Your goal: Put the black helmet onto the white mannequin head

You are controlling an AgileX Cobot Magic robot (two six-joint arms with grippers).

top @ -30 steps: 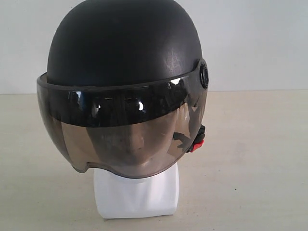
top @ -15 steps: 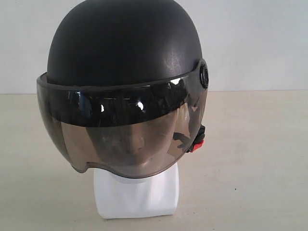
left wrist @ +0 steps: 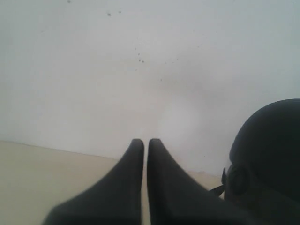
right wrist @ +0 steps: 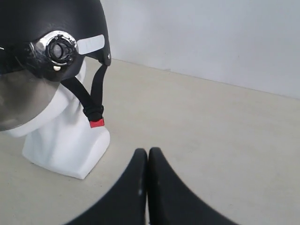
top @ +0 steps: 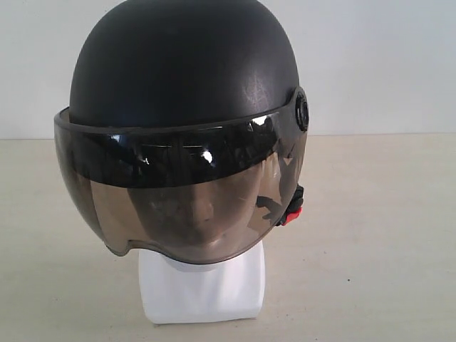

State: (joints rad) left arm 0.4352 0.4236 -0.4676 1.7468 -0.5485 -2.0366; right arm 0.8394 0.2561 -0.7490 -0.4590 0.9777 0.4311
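The helmet point(top: 182, 64) sits on the mannequin head point(top: 203, 288), covering its crown. The head stands upright on its squarish base on the counter point(top: 370, 235). The helmet's smoky visor point(top: 178, 206) hangs down in front of the head's face, and I can make out the nose and mouth dimly through it. Below the visor's lower edge only the white neck and base show. On one side of the head a black strap point(right wrist: 96, 91) drops from the shell and ends in a red clip point(right wrist: 97, 123) that hangs free beside the neck. Above the strap, a round metal pivot point(right wrist: 57, 49) fastens the visor to the shell.

My left tool point(left wrist: 145, 143) is drawn together, its two dark fingers point(left wrist: 126, 187) side by side with only a hairline of light between them, and nothing is held there. It sits off to one side of the head, clear of the helmet, whose dark rounded shell shows at the edge of that wrist camera's picture. Beyond it is the plain pale wall point(left wrist: 140, 70).

My right tool point(right wrist: 147, 151) is together as well, its tips meeting and empty. It is on the clip side of the head and apart from it, with bare counter between the tips and the white base. It touches neither the helmet nor the head.

Neither of my arms shows in the exterior view, where the head and helmet stand alone on the counter in front of the wall.
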